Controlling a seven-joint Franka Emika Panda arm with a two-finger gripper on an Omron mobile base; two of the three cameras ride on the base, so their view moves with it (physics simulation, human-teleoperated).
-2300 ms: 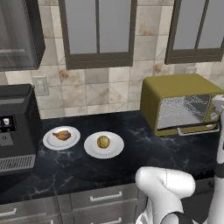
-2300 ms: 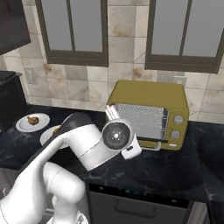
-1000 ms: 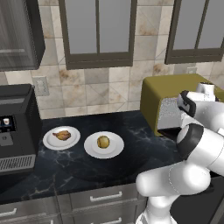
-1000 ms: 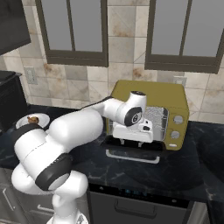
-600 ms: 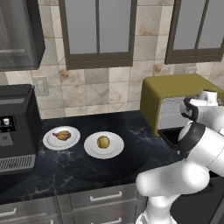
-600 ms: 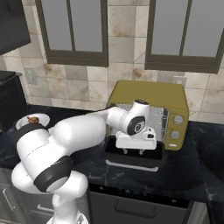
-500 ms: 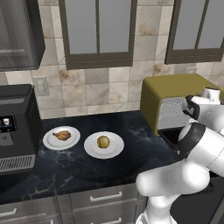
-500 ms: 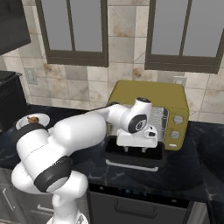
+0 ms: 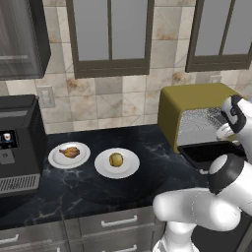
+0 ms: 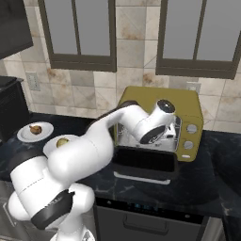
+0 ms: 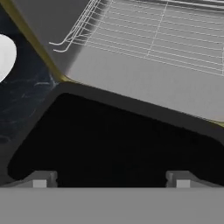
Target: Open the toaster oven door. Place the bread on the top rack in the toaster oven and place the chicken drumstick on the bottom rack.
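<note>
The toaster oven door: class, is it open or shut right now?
Open. The toaster oven door lies folded down flat in front of the toaster oven, exposing its grey inside and wire racks.

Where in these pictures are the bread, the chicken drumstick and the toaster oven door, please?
bread (image 9: 116, 159), left base view, middle of the roll.
chicken drumstick (image 9: 69, 152), left base view, middle of the meat.
toaster oven door (image 10: 143, 162), right base view, dark inner glass of the lowered door.

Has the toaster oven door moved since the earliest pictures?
Yes. The toaster oven door has swung down from a partly open position and now lies flat over the counter, exposing the wire racks inside.
</note>
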